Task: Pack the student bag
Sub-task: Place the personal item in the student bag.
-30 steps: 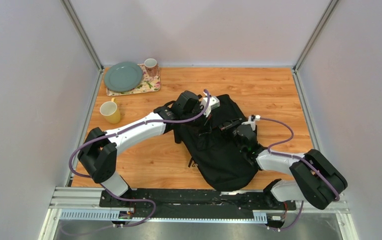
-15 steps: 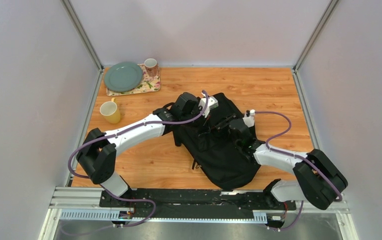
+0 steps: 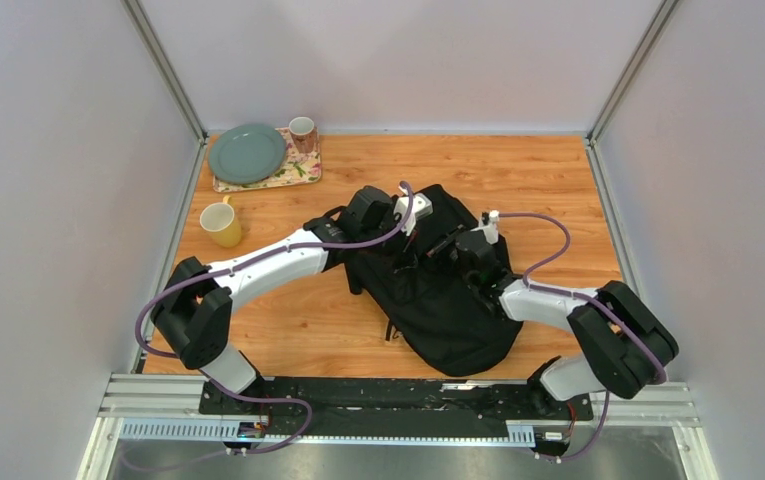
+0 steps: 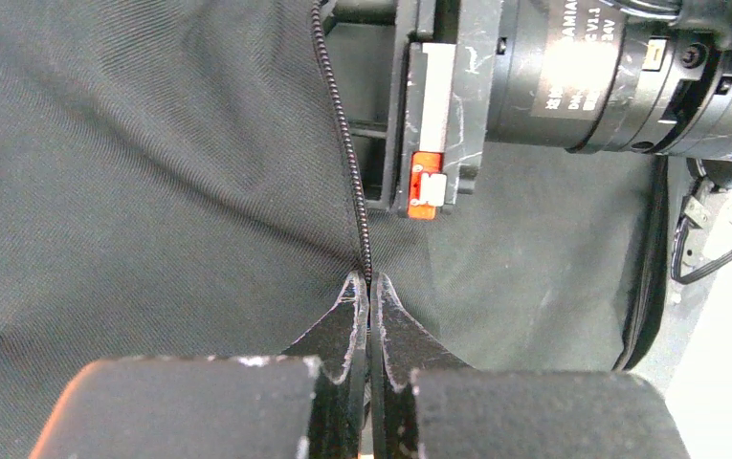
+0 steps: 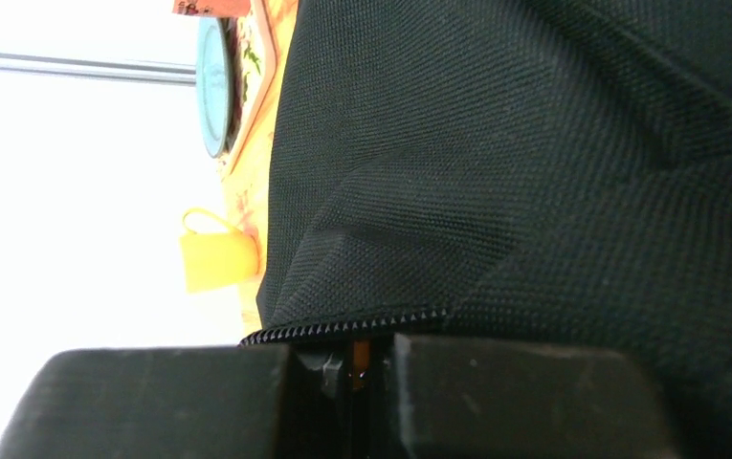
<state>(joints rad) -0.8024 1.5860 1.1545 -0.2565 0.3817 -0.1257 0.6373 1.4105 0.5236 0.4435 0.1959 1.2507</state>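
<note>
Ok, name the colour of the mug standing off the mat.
The mug is yellow; top external view shows it best.

Left wrist view first: the left gripper (image 4: 369, 287) had its tips pressed together on the zip edge of the black soft fabric backpack (image 4: 151, 191), and how much cloth sat between them was hidden. The right arm's black cylindrical motor housing (image 4: 610, 76) ran off the top and right edges.

Over to the right wrist view: the right gripper (image 5: 354, 359) was cut off by the bottom edge, and there was no telling what the orange speck (image 5: 360, 352) in its narrow gap was. The round teal plate (image 5: 210, 86) showed edge-on only, and the background beyond it was washed out white.

From above, it was black on black, with both sets of fingertips lost against the bag.
</note>
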